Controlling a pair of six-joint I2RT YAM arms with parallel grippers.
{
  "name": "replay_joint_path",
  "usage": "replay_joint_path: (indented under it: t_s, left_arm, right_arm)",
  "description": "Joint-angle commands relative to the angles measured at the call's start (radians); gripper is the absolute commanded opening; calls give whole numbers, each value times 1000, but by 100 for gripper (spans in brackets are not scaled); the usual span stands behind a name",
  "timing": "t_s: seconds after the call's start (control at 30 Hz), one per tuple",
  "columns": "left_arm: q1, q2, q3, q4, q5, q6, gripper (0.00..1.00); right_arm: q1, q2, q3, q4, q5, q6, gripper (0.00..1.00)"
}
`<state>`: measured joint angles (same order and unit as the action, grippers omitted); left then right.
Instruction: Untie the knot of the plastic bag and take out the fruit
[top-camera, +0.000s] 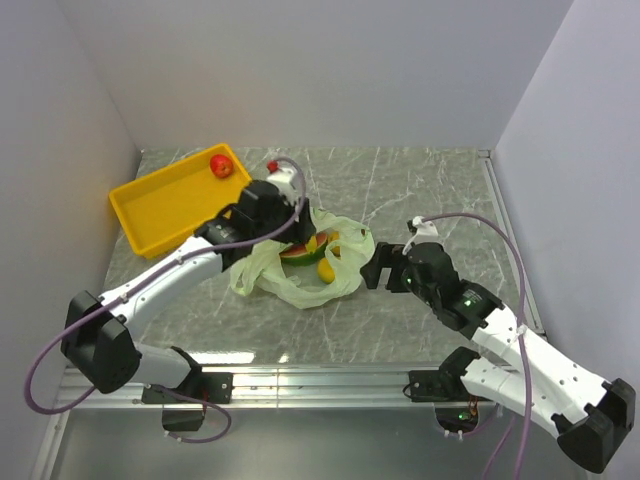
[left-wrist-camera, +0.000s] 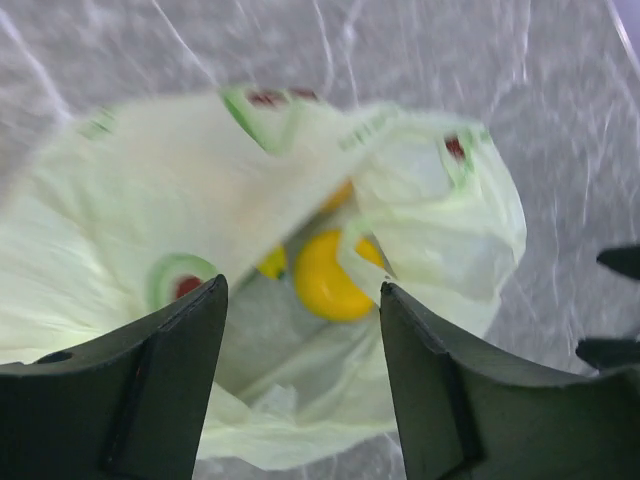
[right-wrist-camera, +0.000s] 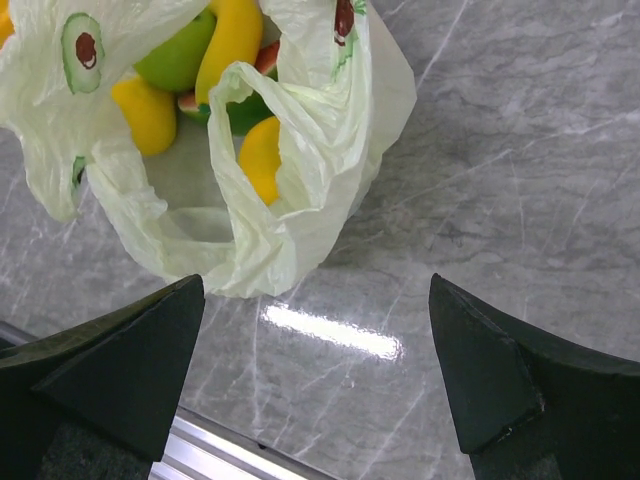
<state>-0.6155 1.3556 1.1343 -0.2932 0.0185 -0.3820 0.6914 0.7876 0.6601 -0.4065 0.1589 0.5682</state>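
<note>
The left gripper is hovering right over the plastic bag, jaws moderately apart and nothing pinched between them; this view is motion-blurred. The right gripper is standing with jaws spread wide and empty, just beside the bag's right edge and not touching it. The bag is lying crumpled mid-table between the two grippers. It is pale green and translucent, printed with round green-and-dark-red marks, and its mouth is gaping open. The fruit is showing inside: banana, green apple, small yellow pieces, watermelon slice. A red apple is resting in the yellow tray at the far left. The table is showing a glossy grey marbled top. Plain pale walls are enclosing it on three sides, and an aluminium rail is running along the near edge.
</note>
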Motion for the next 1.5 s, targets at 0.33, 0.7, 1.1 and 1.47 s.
replay_joint_path:
  t_s: [0.33,0.7,1.1,1.47]
  left_arm:
    - [-168,63,-50,34,-98,-23,70]
    - [-216,126,-70,75,-74,29,71]
    - [-217,292,-28,135,-143,-14,71]
    - [-219,427,24,195,-88,-89,84]
  right_arm:
    - [-3,312,128,165,34,166,99]
    - [-99,377,-63,357,-76,228,8]
    - [-142,323,-158,385,-108,277,0]
    - [-162,282,-209,396,-142,256,0]
